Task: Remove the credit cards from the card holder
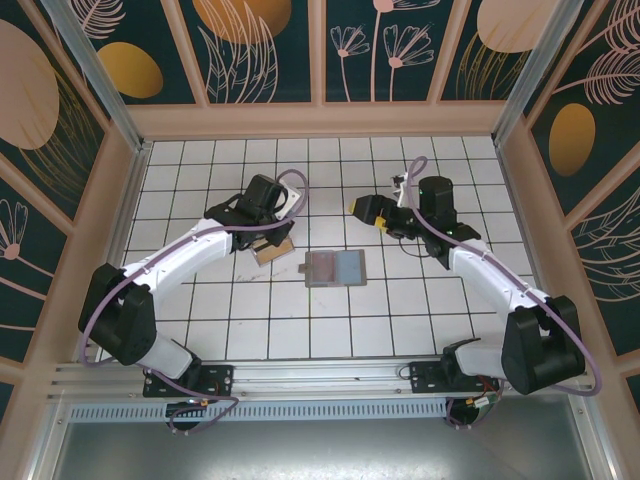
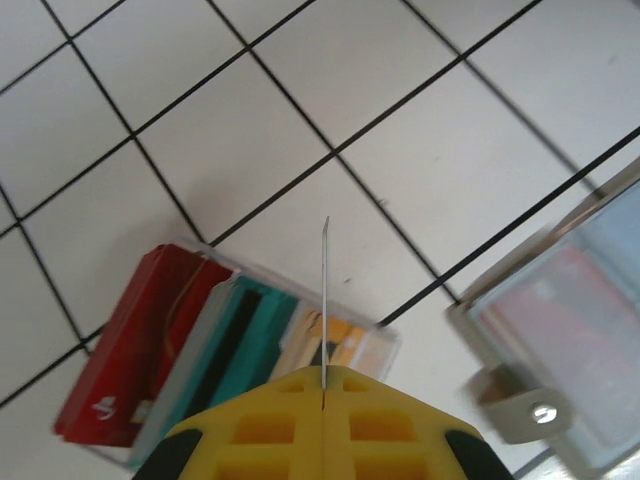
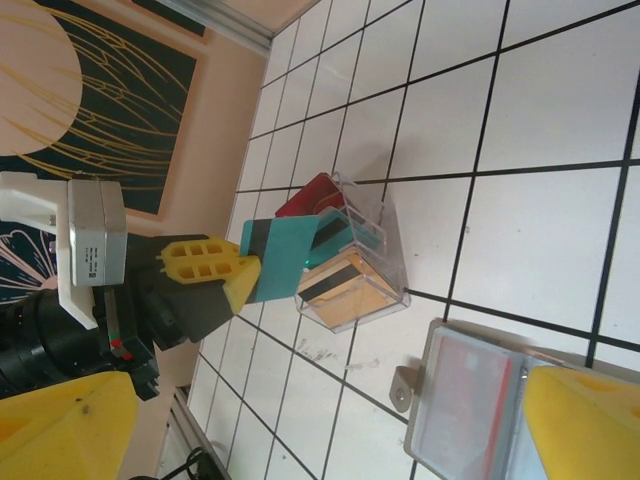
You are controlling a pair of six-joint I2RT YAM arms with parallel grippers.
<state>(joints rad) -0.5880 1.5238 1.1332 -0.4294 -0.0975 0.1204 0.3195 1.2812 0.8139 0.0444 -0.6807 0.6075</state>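
The grey card holder (image 1: 335, 268) lies open and flat on the white tiles, its small tab to the left. A red card shows under its clear panel (image 3: 470, 395). My left gripper (image 1: 264, 237) is shut on a teal credit card (image 3: 290, 255), which the left wrist view shows edge-on (image 2: 324, 300). It hangs just above a clear box (image 3: 360, 270) holding red, teal and yellow-orange credit cards (image 2: 200, 350). My right gripper (image 1: 368, 209) is open and hovers up and to the right of the card holder, with nothing between its yellow fingers (image 3: 585, 420).
The clear box (image 1: 272, 250) sits one tile left of the card holder. Tan walls with floral panels (image 1: 320, 120) close in the tiled floor on three sides. A metal rail (image 1: 320, 375) with both arm bases runs along the near edge.
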